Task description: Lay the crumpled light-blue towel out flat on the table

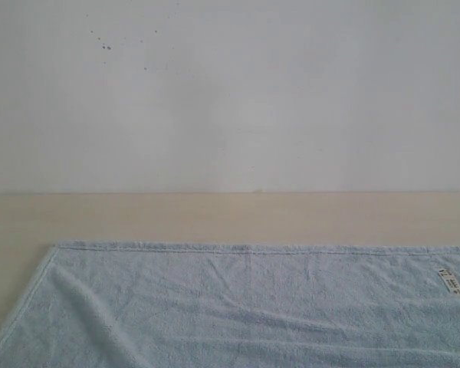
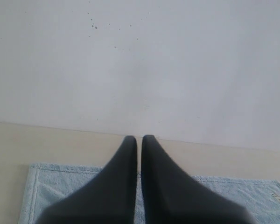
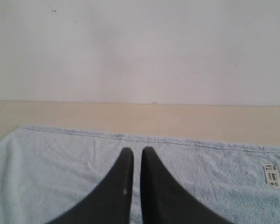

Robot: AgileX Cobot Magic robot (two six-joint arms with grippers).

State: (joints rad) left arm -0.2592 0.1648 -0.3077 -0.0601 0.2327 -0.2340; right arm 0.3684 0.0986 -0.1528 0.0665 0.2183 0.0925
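The towel (image 1: 253, 307) looks nearly spread, its far hem running straight across the tabletop (image 1: 215, 218) below the wall (image 1: 230, 92). The main risk is probably undoing that. Both the left jaws and the right jaws are pressed almost together with only a thin slit between them, and they grip nothing. If either came down closed and slid over the pile, it would likely push the cloth into a fresh ridge rather than smooth it. A pull on one side alone could skew the hem or drag the towel toward the near edge, which no view shows, so whether that part lies flat or hangs off cannot be told. Soft ripples run through the cloth near its far left corner in the exterior view. Pinching there with too deep a bite might gather a fold rather than release one. In the left wrist view the towel (image 2: 51, 186) lies beneath the left jaws, whose tips line up with the bare tabletop (image 2: 37, 144) just past the far hem. In the right wrist view the right jaws hang over the cloth (image 3: 60, 163), short of that hem, with the label (image 3: 271, 175) well apart. How high either pair sits cannot be told, and neither appears to touch the towel.
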